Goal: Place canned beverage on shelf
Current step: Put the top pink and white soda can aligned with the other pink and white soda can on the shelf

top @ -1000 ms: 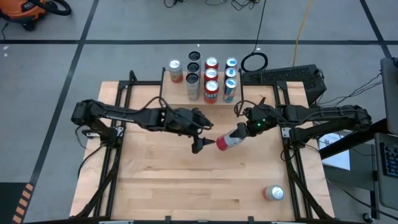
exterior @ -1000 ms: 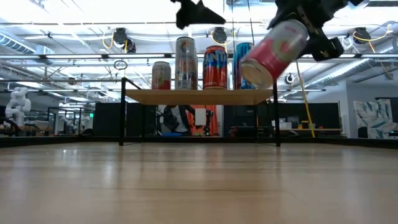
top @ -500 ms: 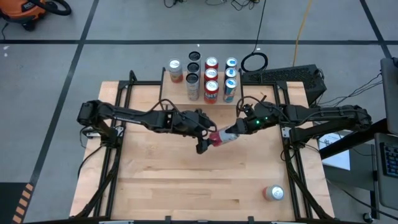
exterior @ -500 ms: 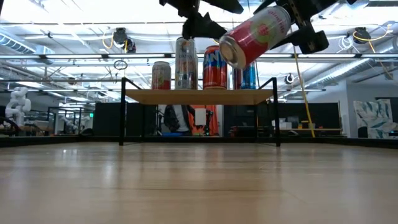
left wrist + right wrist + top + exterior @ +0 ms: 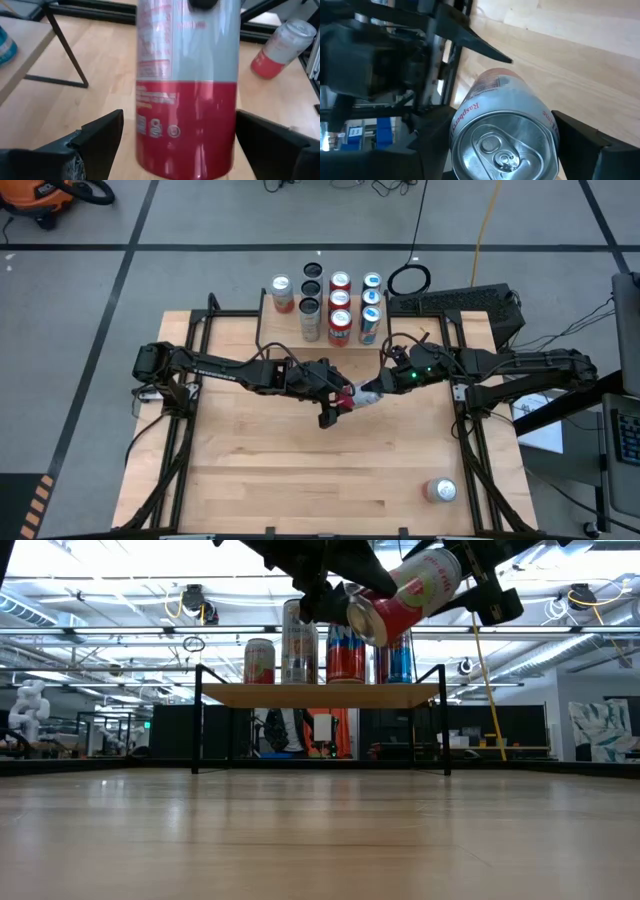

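Pinching the red-and-silver can (image 5: 362, 397) with the right gripper (image 5: 378, 388), fingers (image 5: 580, 142) pressing on both sides of the can close to its tab end. Holding it in the air in front of the shelf (image 5: 320, 695), tilted, with the tab end pointing toward the right arm and up and the red bottom end pointing down. Hanging, in the low view, higher than the shelf's top board, overlapping the tops of the cans standing there.

Straddling the can's red lower end with the left gripper (image 5: 333, 402), fingers (image 5: 95, 142) spread wide on either side of it. Leaving a thin gap at one finger; sitting so close at the other that telling contact from the pictures is not possible. Reaching in toward the can from the shelf's left side with the left arm and from the shelf's right side with the right arm, both grippers meeting in front of the shelf's middle.

Standing upright on the shelf in rows, crowding its board: a group of cans (image 5: 330, 305) in red, silver, orange and blue.

Standing upright on the wooden tabletop (image 5: 300, 470), well apart from the shelf and off toward its right: a second red-and-silver can (image 5: 440, 491), touching neither gripper.
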Controlling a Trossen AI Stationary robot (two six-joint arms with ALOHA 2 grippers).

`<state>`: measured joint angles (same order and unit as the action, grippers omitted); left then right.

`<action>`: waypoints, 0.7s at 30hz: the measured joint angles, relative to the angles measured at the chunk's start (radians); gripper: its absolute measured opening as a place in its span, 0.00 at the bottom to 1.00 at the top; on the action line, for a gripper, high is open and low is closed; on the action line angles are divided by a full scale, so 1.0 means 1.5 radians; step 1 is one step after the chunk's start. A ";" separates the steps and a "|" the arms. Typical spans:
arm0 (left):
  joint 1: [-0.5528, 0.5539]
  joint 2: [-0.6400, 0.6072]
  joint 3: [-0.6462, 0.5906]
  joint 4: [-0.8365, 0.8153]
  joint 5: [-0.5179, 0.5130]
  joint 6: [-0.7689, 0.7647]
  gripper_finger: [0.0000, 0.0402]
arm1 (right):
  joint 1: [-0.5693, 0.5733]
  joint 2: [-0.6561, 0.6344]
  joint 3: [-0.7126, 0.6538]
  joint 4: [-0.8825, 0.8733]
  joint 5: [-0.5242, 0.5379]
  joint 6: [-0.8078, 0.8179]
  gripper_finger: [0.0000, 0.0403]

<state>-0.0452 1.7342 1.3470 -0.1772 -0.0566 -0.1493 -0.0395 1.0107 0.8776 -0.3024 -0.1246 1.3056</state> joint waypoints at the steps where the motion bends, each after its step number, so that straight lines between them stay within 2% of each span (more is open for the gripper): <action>1: 0.000 0.001 0.000 0.000 0.004 0.001 0.90 | 0.000 0.000 0.000 0.005 0.001 0.000 0.68; 6: 0.000 0.010 0.000 0.006 0.017 0.001 0.86 | 0.000 0.000 0.000 0.021 0.016 0.002 0.68; 15: -0.001 0.007 0.000 0.005 0.002 0.001 0.72 | -0.001 0.000 0.000 0.032 0.020 0.005 0.68; 21: 0.000 -0.004 0.000 0.004 -0.001 -0.002 0.71 | -0.001 -0.001 0.000 0.051 0.037 0.008 0.73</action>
<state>-0.0452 1.7278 1.3464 -0.1708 -0.0580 -0.1520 -0.0402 1.0098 0.8780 -0.2265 -0.0684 1.3171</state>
